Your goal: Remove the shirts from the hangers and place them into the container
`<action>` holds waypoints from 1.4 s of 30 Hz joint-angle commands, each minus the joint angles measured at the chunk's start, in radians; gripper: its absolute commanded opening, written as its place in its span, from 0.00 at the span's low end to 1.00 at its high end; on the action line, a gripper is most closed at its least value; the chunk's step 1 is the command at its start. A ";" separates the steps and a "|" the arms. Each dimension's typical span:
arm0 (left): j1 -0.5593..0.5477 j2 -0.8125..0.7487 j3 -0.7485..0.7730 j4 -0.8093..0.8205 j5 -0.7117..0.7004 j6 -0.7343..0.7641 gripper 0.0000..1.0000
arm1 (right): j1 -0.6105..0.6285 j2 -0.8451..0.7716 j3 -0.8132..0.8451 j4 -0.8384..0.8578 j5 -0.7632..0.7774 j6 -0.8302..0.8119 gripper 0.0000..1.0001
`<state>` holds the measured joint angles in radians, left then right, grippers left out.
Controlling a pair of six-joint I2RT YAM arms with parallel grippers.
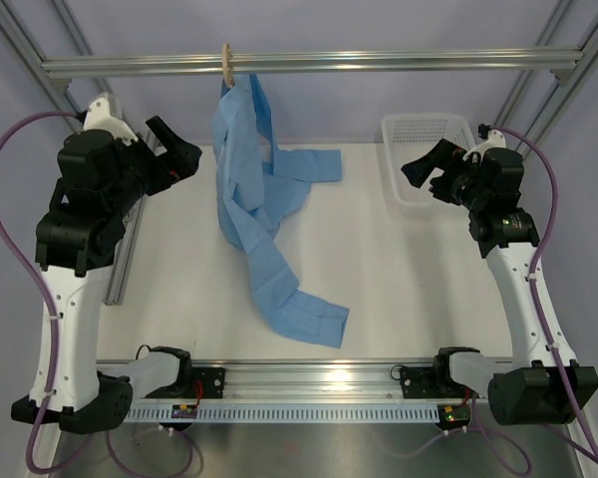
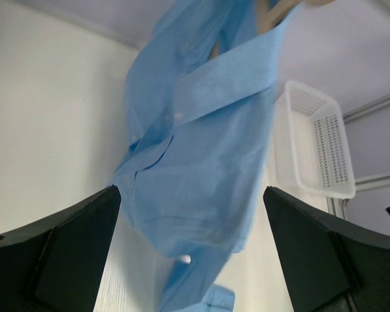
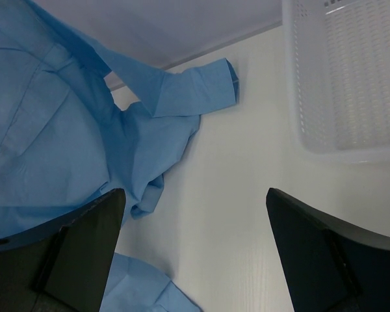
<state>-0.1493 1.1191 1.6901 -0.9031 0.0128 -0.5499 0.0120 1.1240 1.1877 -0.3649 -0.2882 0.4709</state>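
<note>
My left hand [image 1: 184, 149] and right hand [image 1: 424, 169] are wide open and empty, because the shirt [image 1: 249, 199] hangs on its hanger [image 1: 226, 62], not yet in the basket [image 1: 391, 159].

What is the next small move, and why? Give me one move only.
Probably ease the left gripper toward the shirt, at its upper part just below the hanger. Its jaws stand open with nothing between them, its camera faces the shirt, and the shirt hangs on the hanger, untouched.
</note>
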 commanded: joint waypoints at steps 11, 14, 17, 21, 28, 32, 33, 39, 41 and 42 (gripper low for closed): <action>-0.214 0.275 0.456 -0.193 -0.180 0.162 0.99 | -0.004 0.043 0.078 -0.020 -0.031 -0.011 0.99; -0.222 0.315 0.493 -0.203 -0.177 0.168 0.83 | -0.004 0.043 0.078 -0.022 -0.028 -0.015 0.99; -0.233 0.327 0.482 -0.197 -0.191 0.160 0.68 | -0.004 0.046 0.084 -0.025 -0.022 -0.018 1.00; -0.249 0.328 0.473 -0.203 -0.243 0.142 0.64 | -0.004 0.053 0.092 -0.026 -0.016 -0.020 0.99; -0.308 0.327 0.425 -0.169 -0.289 0.159 0.69 | -0.003 0.060 0.079 -0.016 -0.019 -0.014 1.00; -0.334 0.363 0.427 -0.164 -0.298 0.162 0.69 | -0.004 0.063 0.084 -0.019 -0.019 -0.014 0.99; -0.337 0.376 0.428 -0.163 -0.309 0.166 0.69 | -0.004 0.060 0.084 -0.017 -0.020 -0.015 1.00; -0.342 0.407 0.434 -0.174 -0.353 0.162 0.68 | -0.004 0.060 0.089 -0.028 -0.009 -0.029 0.99; -0.342 0.429 0.445 -0.184 -0.364 0.162 0.66 | -0.004 0.060 0.087 -0.025 -0.011 -0.029 1.00; -0.342 0.438 0.462 -0.197 -0.375 0.165 0.66 | -0.004 0.063 0.089 -0.023 -0.011 -0.028 0.99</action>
<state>-0.4881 1.5375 2.1128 -1.1076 -0.3084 -0.4023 0.0120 1.1816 1.2339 -0.3923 -0.3004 0.4587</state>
